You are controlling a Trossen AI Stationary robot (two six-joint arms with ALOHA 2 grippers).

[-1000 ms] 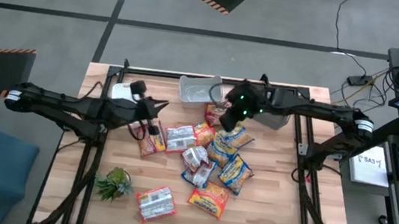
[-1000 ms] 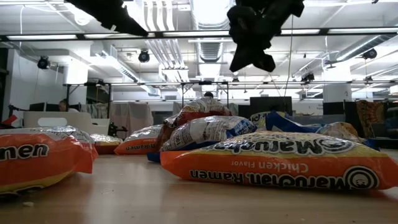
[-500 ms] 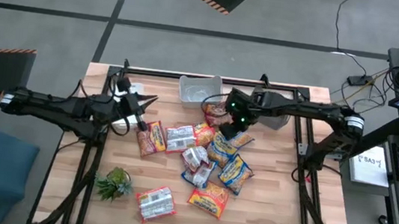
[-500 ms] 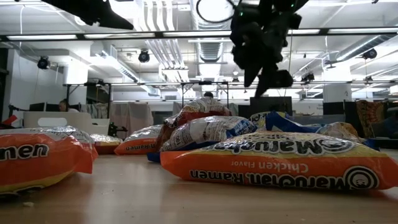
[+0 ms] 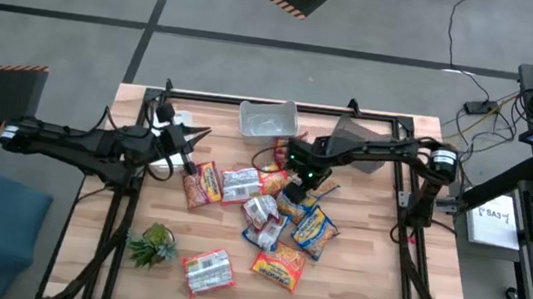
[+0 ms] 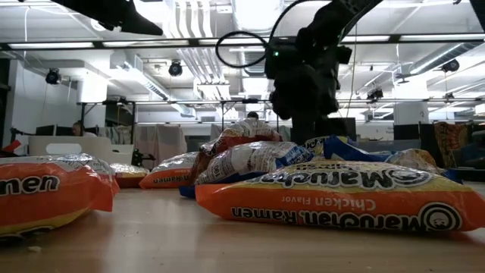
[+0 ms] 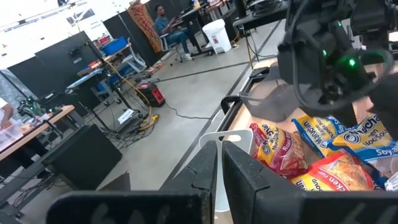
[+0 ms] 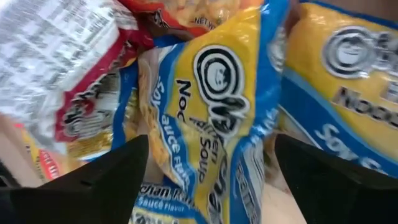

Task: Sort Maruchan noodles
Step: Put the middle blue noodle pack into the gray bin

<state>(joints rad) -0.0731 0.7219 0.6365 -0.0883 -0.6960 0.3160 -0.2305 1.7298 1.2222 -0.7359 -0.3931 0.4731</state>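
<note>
Right gripper [image 5: 306, 171] sits low over the top of the packet pile, fingers [image 8: 99, 177] spread wide to either side of a blue-and-yellow packet [image 8: 211, 106]; nothing is pinched between them. Judged: poised for a pick, grasp not yet made.

Left gripper [image 5: 190, 144] hovers at about 9 o'clock from the pile, fingers pressed together and empty, above the table [image 5: 372, 282].

Around the right gripper, the Maruchan noodles [image 5: 285, 207] lie in a loose overlapping cluster near table centre: blue-and-yellow, red-and-orange and white-with-red kinds mixed together. One red-and-orange packet [image 5: 204, 185] lies at the cluster's 9 o'clock edge, just beside the left gripper. A white-with-red packet [image 5: 207, 271] lies apart toward 7 o'clock, and an orange packet [image 5: 279, 267] at 6 o'clock.

Further out: clear bin [image 5: 268, 122] at 12 o'clock, showing no bright packet inside. A grey bin [image 5: 363, 145] sits at 1 o'clock, partly hidden by the right arm; contents not discernible. Small plant [image 5: 152, 245] at 8 o'clock.

Progress, judged: early. No kind is visibly grouped; nearly every visible packet remains to be sorted.
</note>
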